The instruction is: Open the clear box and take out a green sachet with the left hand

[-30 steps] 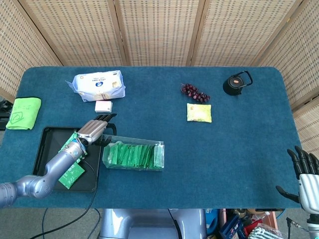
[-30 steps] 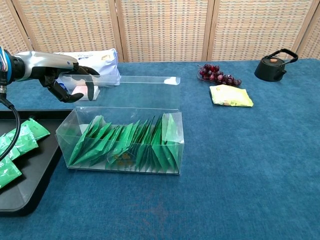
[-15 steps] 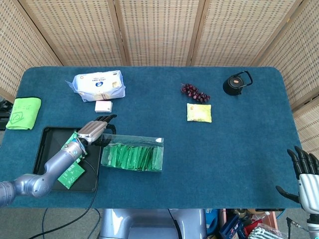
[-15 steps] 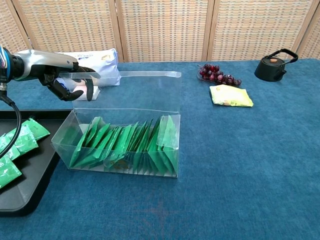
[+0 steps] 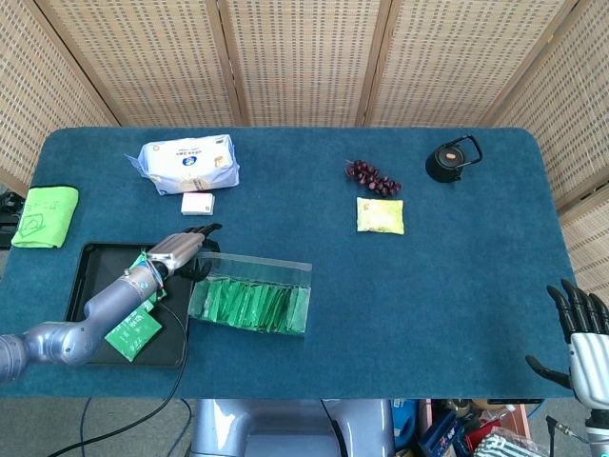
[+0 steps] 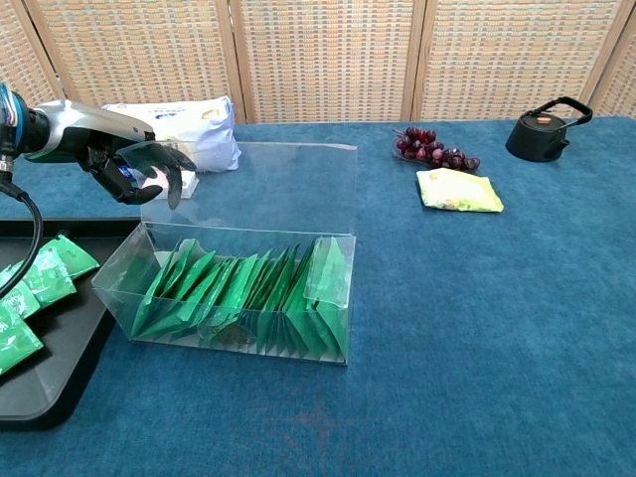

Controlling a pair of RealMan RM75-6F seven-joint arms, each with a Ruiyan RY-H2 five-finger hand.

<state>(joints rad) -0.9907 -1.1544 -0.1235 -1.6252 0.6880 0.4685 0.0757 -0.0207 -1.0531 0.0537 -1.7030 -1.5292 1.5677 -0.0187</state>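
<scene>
The clear box [image 6: 238, 298] [image 5: 249, 303] sits at the table's front left, filled with a row of green sachets [image 6: 248, 293]. Its lid [image 6: 253, 189] stands upright along the far side. My left hand [image 6: 134, 164] [image 5: 181, 249] grips the lid's upper left corner, and its curled fingers show through the plastic. My right hand [image 5: 582, 324] hangs off the table's front right corner with its fingers spread and nothing in it. The chest view does not show it.
A black tray [image 6: 55, 373] [image 5: 81, 271] with loose green sachets [image 6: 45, 273] lies left of the box. Farther back are a white wipes pack [image 5: 187, 164], a small white box [image 5: 197, 203], grapes [image 5: 373, 176], a yellow packet [image 5: 380, 215], a black kettle [image 5: 451, 159] and a green cloth [image 5: 45, 215].
The lid was already raised and has tilted a little farther back. The box has slid a little left and towards the front edge. My right hand has not moved.
</scene>
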